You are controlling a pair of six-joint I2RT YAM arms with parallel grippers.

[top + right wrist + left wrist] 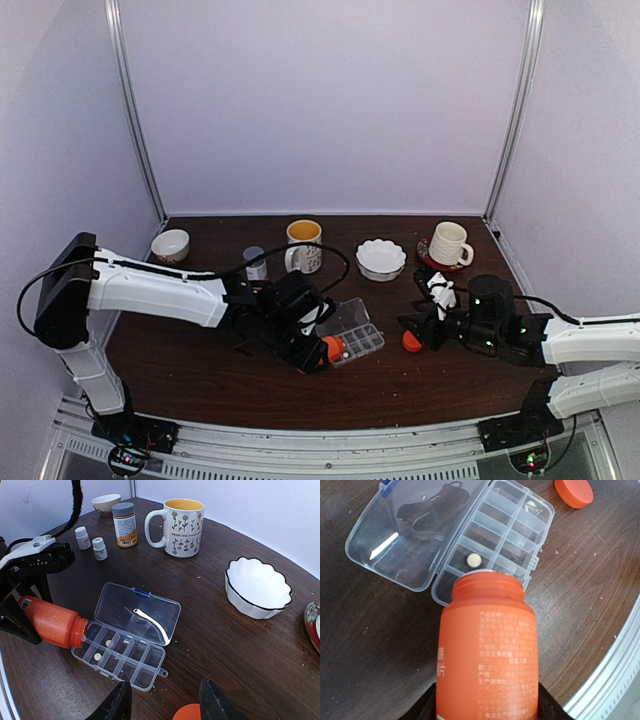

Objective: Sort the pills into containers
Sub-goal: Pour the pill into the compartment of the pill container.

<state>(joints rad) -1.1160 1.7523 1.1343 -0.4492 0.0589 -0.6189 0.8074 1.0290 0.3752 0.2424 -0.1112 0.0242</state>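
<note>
Left arm stretched low, left gripper (pixel 312 348) clamped on tilted orange bottle (pixel 487 645), mouth at pill box (pixel 150 676); right gripper (pixel 165 700) low, jaws apart over orange cap (pixel 574 492).

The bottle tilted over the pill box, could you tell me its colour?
Orange bottle; left wrist view best.

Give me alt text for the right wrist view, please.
The left gripper holds an uncapped orange bottle tilted, its mouth at the open clear pill box, where two pale pills lie inside. A mug and white bowl stand behind.
</note>
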